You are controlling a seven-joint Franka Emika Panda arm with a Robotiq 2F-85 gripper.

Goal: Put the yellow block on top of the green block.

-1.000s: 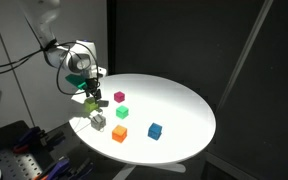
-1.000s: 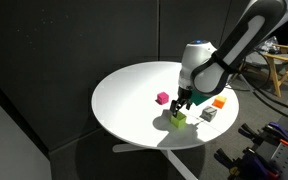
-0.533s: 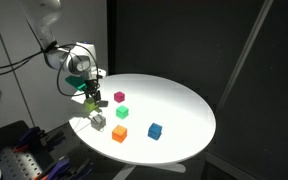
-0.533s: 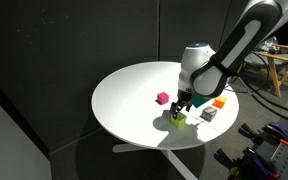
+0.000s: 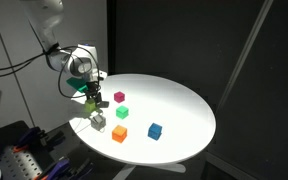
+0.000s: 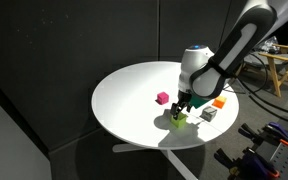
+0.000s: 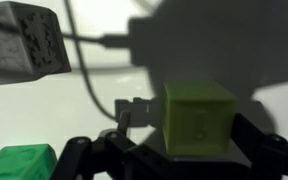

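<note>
At the left edge of the bench, the hand straddles the yellow block, a finger on either side, ready to lift it. They do not grip it yet. To its right, the green block sits uncovered, free to receive it.

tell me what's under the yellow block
Only the white table shows beneath the yellow block, which sits between the fingers of the gripper. No other cube is under it. It rests on the table.
</note>
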